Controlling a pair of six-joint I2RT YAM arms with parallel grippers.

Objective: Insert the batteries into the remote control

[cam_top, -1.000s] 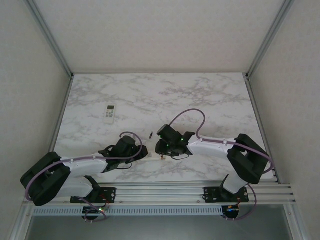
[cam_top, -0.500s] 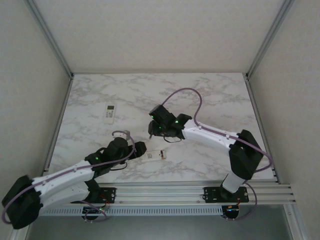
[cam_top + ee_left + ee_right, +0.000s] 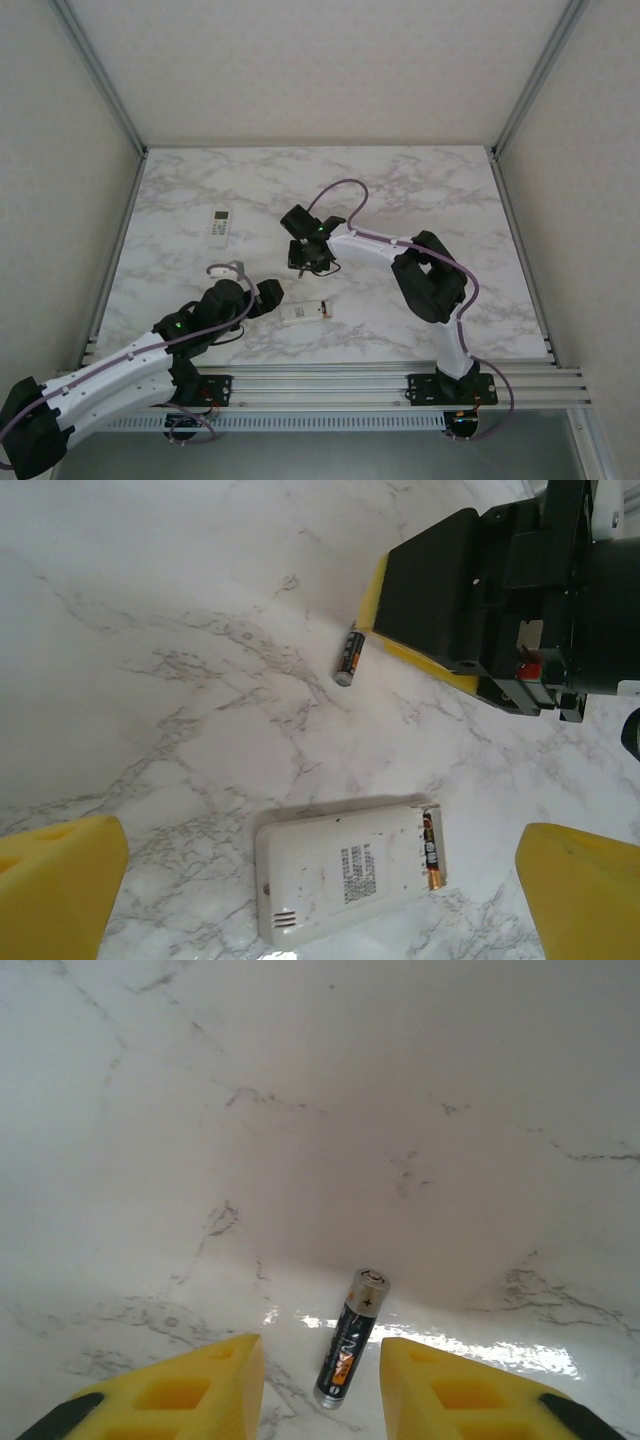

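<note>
Battery (image 3: 430,852) seated at remote control (image 3: 340,875) 3 o'clock end | second battery (image 3: 350,1338) laid on marble table (image 3: 300,1110) at remote's 12 o'clock | right gripper (image 3: 320,1355) jaws parted, second battery flanked, untouched | left gripper (image 3: 272,293) jaws spread wide

1. A white rectangular plastic remote (image 3: 340,880) lies back-up on the veined marble tabletop (image 3: 150,630), one dark orange-tipped battery (image 3: 430,852) seated in it
2. A second such battery (image 3: 346,655) lies loose beside a yellow-padded black finger (image 3: 425,658)
3. Own yellow fingertips (image 3: 55,880) spread wide
</note>
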